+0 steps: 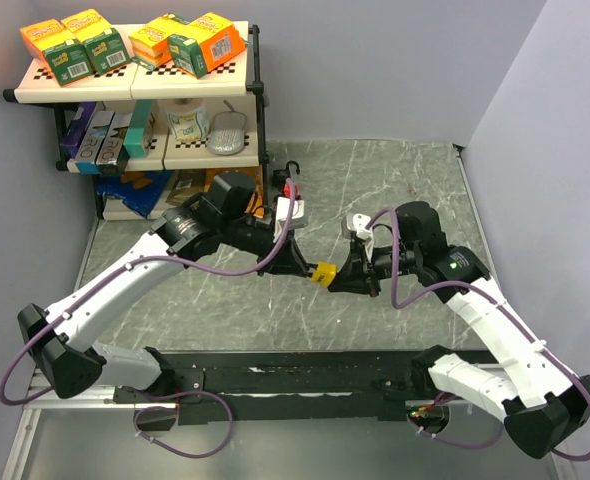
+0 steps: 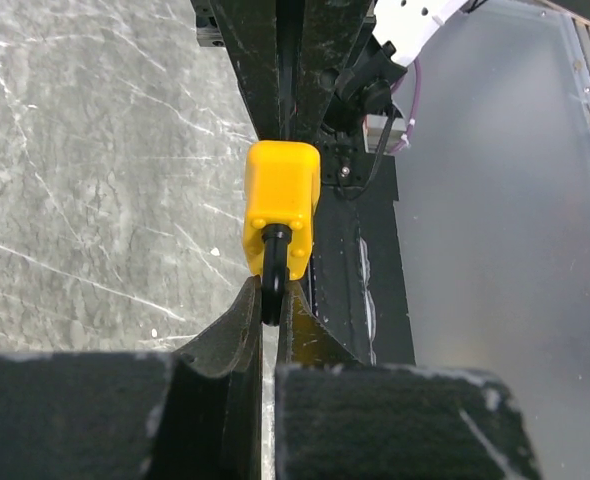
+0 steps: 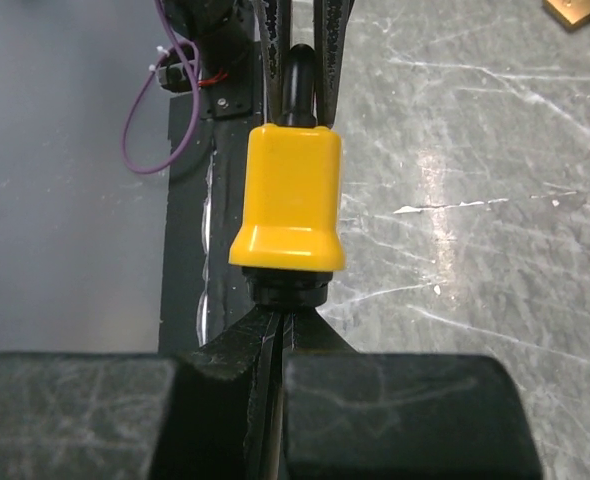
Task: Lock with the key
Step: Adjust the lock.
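Both closed | left gripper (image 2: 272,305) pinches padlock (image 2: 281,195) shackle (image 2: 273,262) | right gripper (image 3: 283,318) shut at its base, probably on the key

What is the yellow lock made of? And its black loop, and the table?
The yellow lock looks like smooth plastic, or a plastic cover: even colour, rounded edges, soft shine. Its black loop looks glossy, perhaps coated metal; I can't tell for sure. The table looks like grey marble-patterned stone or laminate, with white veins.

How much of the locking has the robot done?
Done: the yellow padlock is picked up, the left gripper pinching its black shackle. In hand: the right gripper is shut on a black stub under it, probably the key. Left: the turn.
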Robot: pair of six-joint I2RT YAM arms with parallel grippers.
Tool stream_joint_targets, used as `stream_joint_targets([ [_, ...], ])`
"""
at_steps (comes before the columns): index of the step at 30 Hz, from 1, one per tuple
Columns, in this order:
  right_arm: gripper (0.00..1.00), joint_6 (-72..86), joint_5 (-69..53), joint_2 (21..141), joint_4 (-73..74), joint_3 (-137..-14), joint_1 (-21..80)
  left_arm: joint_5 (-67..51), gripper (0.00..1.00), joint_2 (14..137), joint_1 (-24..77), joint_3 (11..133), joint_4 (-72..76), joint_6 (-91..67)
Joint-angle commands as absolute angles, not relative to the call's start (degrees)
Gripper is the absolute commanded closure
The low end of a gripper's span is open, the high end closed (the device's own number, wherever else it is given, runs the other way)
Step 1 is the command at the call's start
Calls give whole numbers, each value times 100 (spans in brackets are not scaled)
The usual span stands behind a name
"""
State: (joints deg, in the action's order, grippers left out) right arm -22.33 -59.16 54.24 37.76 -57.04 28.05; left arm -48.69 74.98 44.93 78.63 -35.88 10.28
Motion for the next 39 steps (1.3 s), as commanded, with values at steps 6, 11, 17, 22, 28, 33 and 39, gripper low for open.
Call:
stream_joint_targets([
  [6,100,-1960,-6214,5563,2804,-6196,3120,-4703,99,8042,4974,8420,-4042,1590],
  [11,100,-1390,-6187,5625,2330,-6196,3120,-4448,99,8261,5141,8534,-4201,1608],
  [17,100,-651,-6170,5651,1583,-6108,3138,-4377,99,8411,5352,8517,-4052,1503],
  [22,100,-185,-6073,5608,985,-5968,3120,-4702,99,8149,5353,8043,-3420,1249],
  [28,100,-316,-6143,5695,887,-5958,3146,-4939,99,8086,5361,7927,-3128,1318],
  [33,100,-852,-6187,5924,1379,-6126,3243,-4966,99,8200,5449,8156,-3445,1573],
  [39,100,-1571,-6012,5635,2231,-6214,3130,-5062,99,7850,5152,7885,-3438,1398],
])
